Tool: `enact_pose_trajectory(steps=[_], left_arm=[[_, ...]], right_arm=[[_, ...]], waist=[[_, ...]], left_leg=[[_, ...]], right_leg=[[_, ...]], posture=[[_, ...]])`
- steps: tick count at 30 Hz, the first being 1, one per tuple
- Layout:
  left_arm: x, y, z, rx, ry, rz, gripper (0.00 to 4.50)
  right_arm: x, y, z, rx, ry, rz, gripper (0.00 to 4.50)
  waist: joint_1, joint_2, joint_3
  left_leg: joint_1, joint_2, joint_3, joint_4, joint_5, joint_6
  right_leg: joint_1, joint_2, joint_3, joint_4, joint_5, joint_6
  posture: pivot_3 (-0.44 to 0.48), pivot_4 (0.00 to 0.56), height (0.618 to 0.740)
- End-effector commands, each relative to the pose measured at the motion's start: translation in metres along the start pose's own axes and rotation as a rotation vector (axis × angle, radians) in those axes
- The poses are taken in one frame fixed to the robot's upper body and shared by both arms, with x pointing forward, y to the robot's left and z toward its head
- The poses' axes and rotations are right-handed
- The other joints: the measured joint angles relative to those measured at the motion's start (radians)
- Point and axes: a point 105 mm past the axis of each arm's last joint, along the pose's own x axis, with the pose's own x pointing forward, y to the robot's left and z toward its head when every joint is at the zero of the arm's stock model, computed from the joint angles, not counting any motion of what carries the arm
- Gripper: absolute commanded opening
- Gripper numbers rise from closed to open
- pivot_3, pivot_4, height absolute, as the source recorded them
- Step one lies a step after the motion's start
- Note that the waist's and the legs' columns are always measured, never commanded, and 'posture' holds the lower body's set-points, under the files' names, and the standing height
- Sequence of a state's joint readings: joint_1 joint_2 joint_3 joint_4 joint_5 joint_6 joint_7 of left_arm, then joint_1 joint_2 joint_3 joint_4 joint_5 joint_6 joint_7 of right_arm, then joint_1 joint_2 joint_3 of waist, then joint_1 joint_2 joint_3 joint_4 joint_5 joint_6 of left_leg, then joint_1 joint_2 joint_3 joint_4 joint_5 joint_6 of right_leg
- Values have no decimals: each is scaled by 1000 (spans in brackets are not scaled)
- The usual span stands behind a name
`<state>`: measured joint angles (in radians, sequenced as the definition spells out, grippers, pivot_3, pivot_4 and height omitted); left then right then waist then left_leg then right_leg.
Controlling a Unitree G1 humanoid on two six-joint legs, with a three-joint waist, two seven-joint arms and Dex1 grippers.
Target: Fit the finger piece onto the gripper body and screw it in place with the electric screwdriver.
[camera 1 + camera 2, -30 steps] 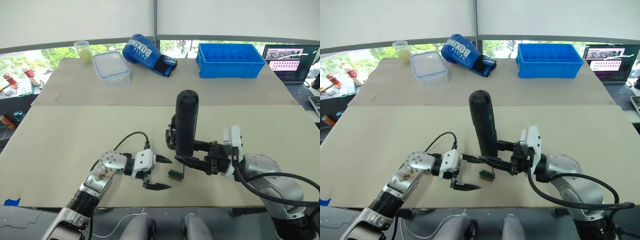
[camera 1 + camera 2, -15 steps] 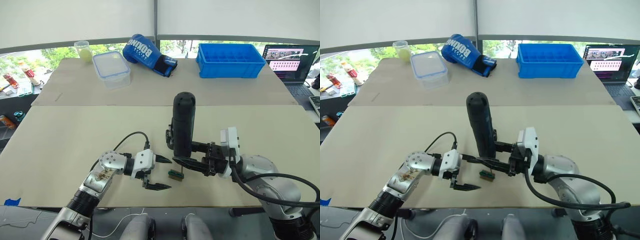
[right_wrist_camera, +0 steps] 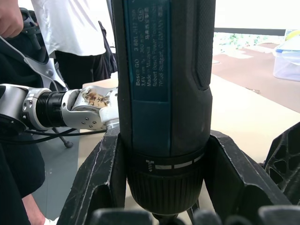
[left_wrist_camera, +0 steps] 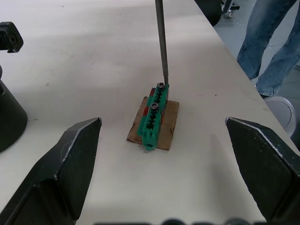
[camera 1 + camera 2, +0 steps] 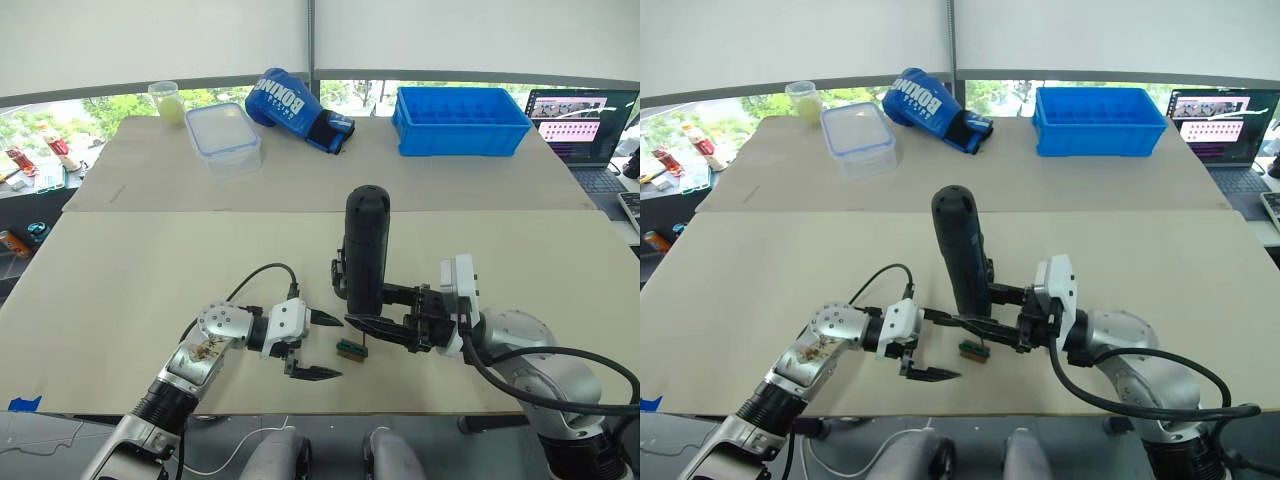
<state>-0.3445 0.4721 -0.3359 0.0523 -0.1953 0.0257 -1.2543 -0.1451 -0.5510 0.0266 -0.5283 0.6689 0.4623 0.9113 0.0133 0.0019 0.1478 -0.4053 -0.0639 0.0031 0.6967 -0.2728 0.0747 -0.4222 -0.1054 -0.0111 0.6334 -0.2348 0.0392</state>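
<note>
With the right end effector clamping the electric screwdriver and the left end effector spread wide, keep the bit upright on the green block's screw.

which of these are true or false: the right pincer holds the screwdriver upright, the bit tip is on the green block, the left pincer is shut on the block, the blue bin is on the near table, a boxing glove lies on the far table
1. The right pincer holds the screwdriver upright. True.
2. The bit tip rests on the green block. True: it sits on a screw at one end of it.
3. The left pincer is shut on the block. False: it is open, fingers apart on either side, not touching the block.
4. The blue bin is on the near table. False: it stands on the far table.
5. A boxing glove lies on the far table. True.
</note>
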Motion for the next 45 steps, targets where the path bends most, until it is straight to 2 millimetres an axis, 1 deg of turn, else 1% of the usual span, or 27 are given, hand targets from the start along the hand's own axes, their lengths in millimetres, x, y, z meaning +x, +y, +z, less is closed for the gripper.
enact_pose_trajectory(steps=[1,23,45], left_arm=[[-2,1,7,39,-10,6,4500],[-4,1,6,39,-6,10,4500],[-6,2,5,39,-3,15,4500]], right_arm=[[0,2,17,-77,-52,14,1919],[0,0,16,-83,-45,15,1919],[-1,3,13,-75,-35,20,1919]], waist=[[0,0,0],[0,0,0],[0,0,0]], left_leg=[[0,0,0,0,0,0],[0,0,0,0,0,0],[0,0,0,0,0,0]], right_leg=[[0,0,0,0,0,0],[0,0,0,0,0,0],[0,0,0,0,0,0]], posture=[[0,150,740],[0,150,740],[0,150,740]])
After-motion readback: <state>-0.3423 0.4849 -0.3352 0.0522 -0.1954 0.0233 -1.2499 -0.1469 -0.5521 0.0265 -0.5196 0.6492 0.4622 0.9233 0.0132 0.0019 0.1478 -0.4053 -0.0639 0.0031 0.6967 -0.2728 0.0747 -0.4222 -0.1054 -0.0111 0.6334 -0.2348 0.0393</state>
